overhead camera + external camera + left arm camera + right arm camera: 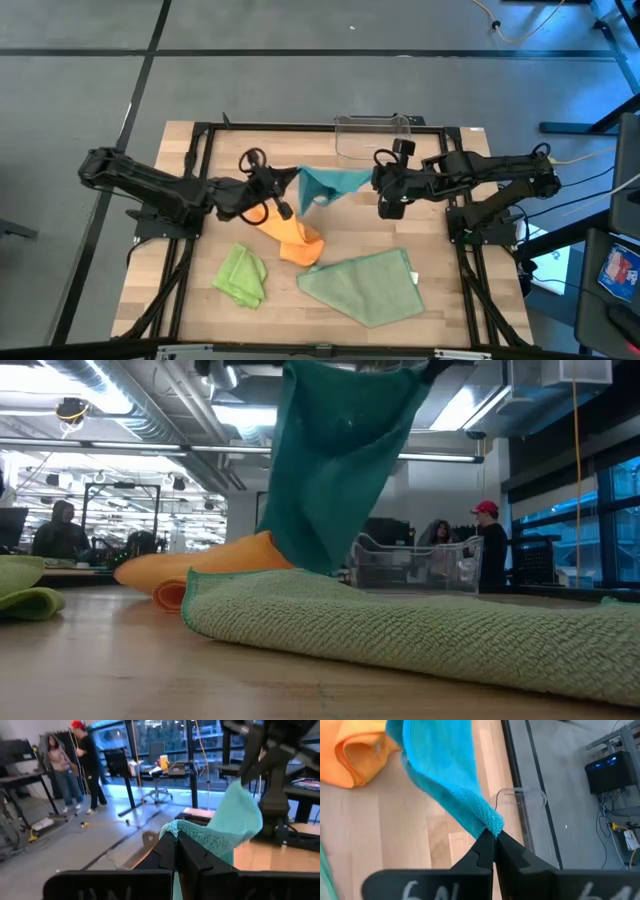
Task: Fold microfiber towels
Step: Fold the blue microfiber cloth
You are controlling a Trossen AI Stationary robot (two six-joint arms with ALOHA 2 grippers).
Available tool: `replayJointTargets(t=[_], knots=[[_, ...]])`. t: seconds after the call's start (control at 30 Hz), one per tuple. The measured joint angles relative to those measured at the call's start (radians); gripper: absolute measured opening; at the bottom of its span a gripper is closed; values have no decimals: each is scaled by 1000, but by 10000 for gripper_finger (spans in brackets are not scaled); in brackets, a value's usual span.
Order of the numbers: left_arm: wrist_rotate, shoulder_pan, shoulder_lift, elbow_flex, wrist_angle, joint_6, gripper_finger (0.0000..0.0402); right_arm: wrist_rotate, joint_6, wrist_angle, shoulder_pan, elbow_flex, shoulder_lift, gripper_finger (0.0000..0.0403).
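The teal towel (330,184) hangs spread between my two grippers above the middle of the table. My left gripper (296,178) is shut on its left corner and my right gripper (376,181) on its right corner. In the low view the teal towel (335,460) drapes down from the top edge; its lower end is hidden behind the other towels. The orange towel (296,240) lies crumpled under it. The lime green towel (242,276) lies bunched at the near left. The sage green towel (364,286) lies flat at the near right. My left gripper pinches the teal towel's left top corner (171,828) between its two shut fingers, coming level from the table's left. The cloth runs from there across to the other gripper and sags a little between them. My right gripper pinches the towel's right top corner (492,823) between its two fingertips, slanting down from the table's right side. The towel hangs away below and beyond the fingers, over the orange towel.
A clear plastic bin (372,140) stands at the table's far edge, just behind my right gripper. Black frame rails (200,150) run along the table's sides. People stand in the room beyond the table (487,545).
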Motion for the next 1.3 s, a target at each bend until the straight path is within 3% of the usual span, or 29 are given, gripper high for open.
replayJointTargets(t=[0.3,0.6,0.77,1.13,1.3], knots=[[-55,0,-6,47,-130,-6,0,-18,123,-156,0,0,0,6],[-53,0,3,47,-235,-161,0,-318,140,-95,0,0,0,6],[-33,0,5,47,-234,-164,0,-421,93,-23,0,0,0,6],[-68,0,2,47,-228,-163,0,-351,105,-35,-1,0,0,6],[29,0,2,47,-220,-190,0,-444,88,-34,-1,0,0,6]])
